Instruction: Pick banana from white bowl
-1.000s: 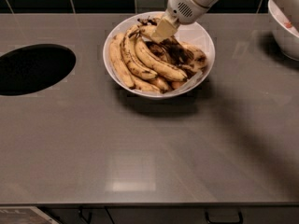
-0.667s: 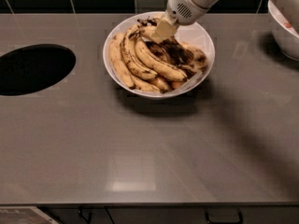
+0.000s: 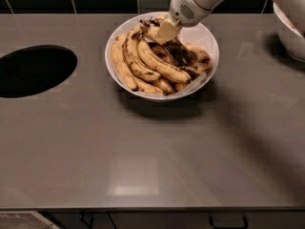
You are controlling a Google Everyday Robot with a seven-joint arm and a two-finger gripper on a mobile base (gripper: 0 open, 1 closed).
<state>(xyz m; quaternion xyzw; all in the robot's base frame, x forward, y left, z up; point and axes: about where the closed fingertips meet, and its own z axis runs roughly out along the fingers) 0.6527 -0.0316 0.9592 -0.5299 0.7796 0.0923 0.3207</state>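
Observation:
The white bowl (image 3: 119, 42) sits at the back middle of the grey counter, lined with crumpled white paper and holding several overripe bananas. The banana (image 3: 183, 55) with the largest black-brown patch lies right of centre in the bowl, partly under the arm. Yellower bananas (image 3: 143, 63) with small specks fan out on the left side. The gripper (image 3: 166, 32) reaches down from the upper right into the far part of the bowl, at the stem ends of the bananas, its pale tip touching them.
A large round black hole (image 3: 33, 70) is cut into the counter at the left. Another white bowl (image 3: 288, 32) stands at the right edge. A dark tiled wall runs along the back. The counter's front edge runs along the bottom.

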